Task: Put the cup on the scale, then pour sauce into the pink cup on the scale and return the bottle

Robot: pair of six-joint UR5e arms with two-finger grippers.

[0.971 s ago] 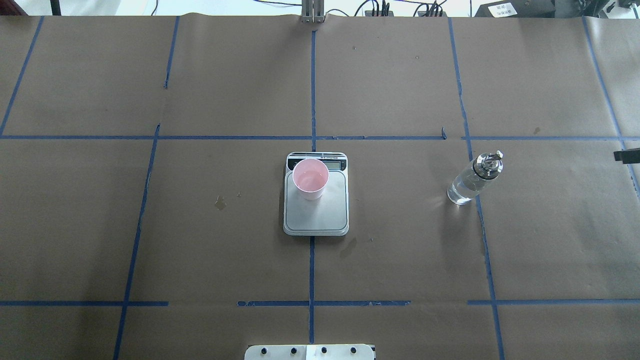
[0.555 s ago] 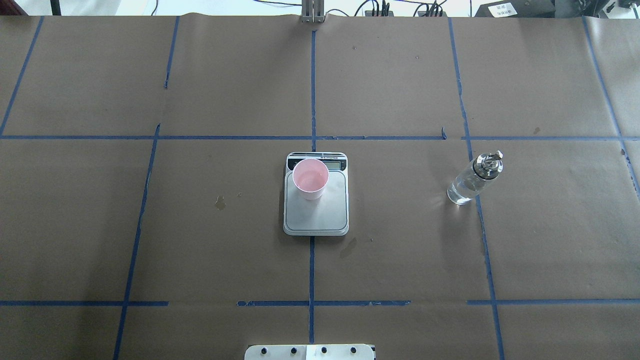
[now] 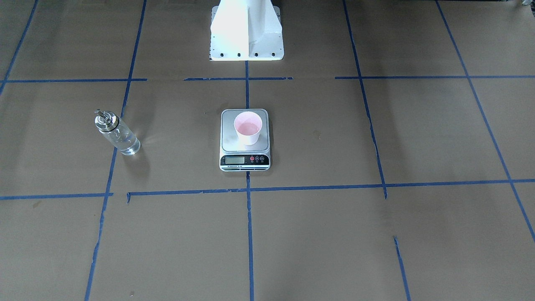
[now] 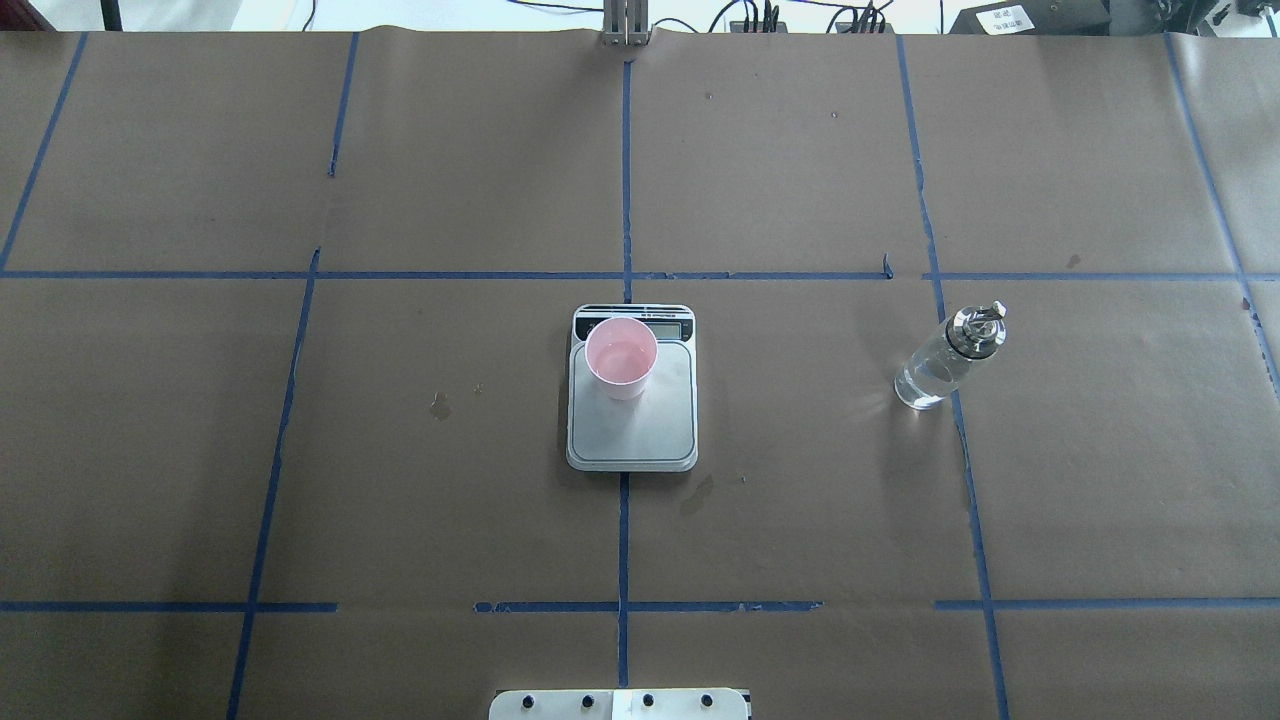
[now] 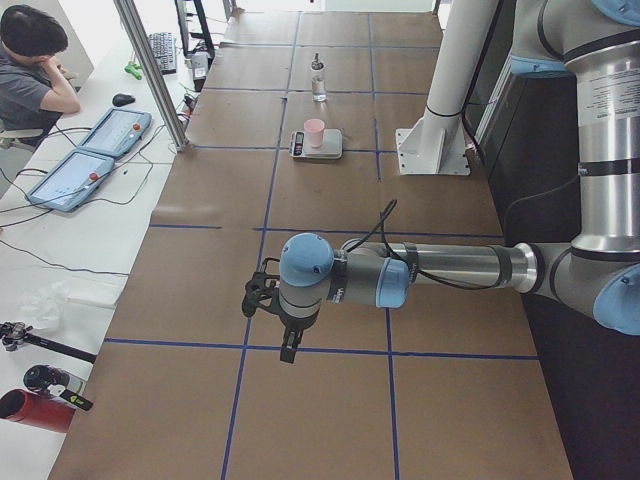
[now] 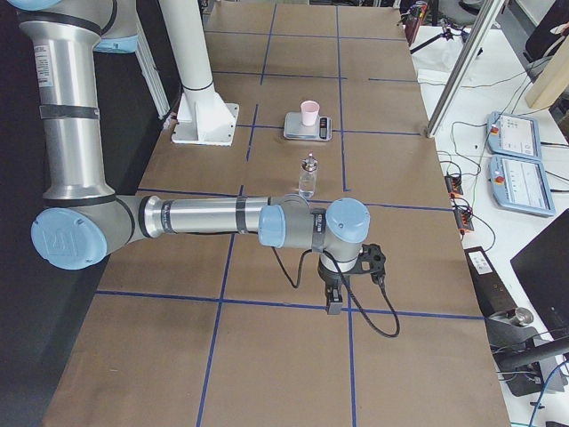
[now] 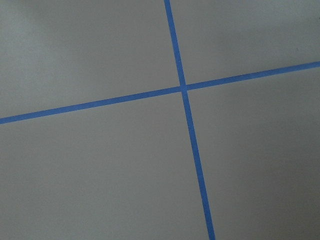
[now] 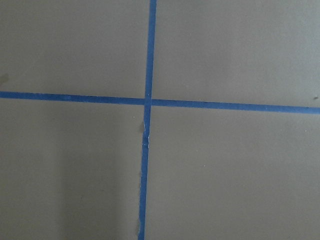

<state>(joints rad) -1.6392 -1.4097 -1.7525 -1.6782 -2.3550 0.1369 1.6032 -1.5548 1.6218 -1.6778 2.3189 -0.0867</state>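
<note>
- Cup (image 4: 621,355): pale pink, upright on the steel plate of the scale (image 4: 632,440), toward the display end and slightly to the robot's left of the plate's middle.
- Scale: flat on the bench (image 4: 400,500), on the centre line of blue tape (image 4: 624,560), its black display strip facing away from the robot.
- Bottle (image 4: 940,360): clear glass with a silver pour-spout cap, upright on the bench on the robot's right, well apart from the scale and just beside a tape line.
- Sauce (image 4: 920,382): colourless liquid, faintly visible through the glass.
- Left hand (image 5: 287,350): points down over the bench near a tape crossing, far from the scale. How wide it stands cannot be told.
- Right hand (image 6: 333,304): points down near a tape crossing, on the near side of the bottle in the right-side view. Its opening likewise cannot be told.
- Both wrist views: brown bench surface with crossing tape lines only.
</note>
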